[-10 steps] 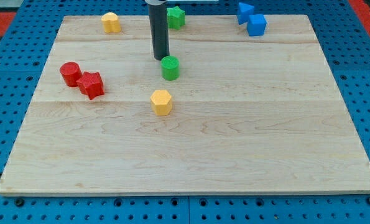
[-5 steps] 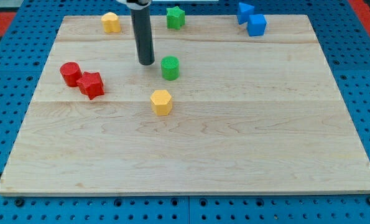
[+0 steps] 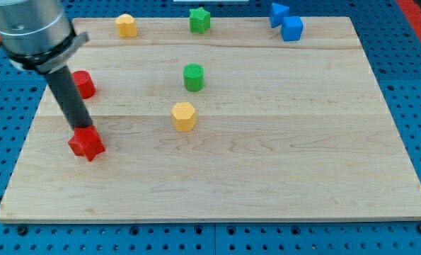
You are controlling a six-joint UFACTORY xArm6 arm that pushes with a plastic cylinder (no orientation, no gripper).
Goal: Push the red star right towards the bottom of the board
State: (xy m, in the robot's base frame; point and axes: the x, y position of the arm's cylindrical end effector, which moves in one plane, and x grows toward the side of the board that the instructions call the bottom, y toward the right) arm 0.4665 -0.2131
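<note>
Camera view: my tip (image 3: 83, 129) touching top edge of red star (image 3: 86, 144), no fingers on this rig. Star's abt mid-height, table (image 3: 267, 177) left side; bottom edge still far imo.

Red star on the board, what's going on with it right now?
My tip sits against the top edge of the red star, on the view's left side of the board. The star lies below the red cylinder, apart from it, with open board between it and the bottom edge. The yellow hexagon and green cylinder sit off to the right, untouched.
</note>
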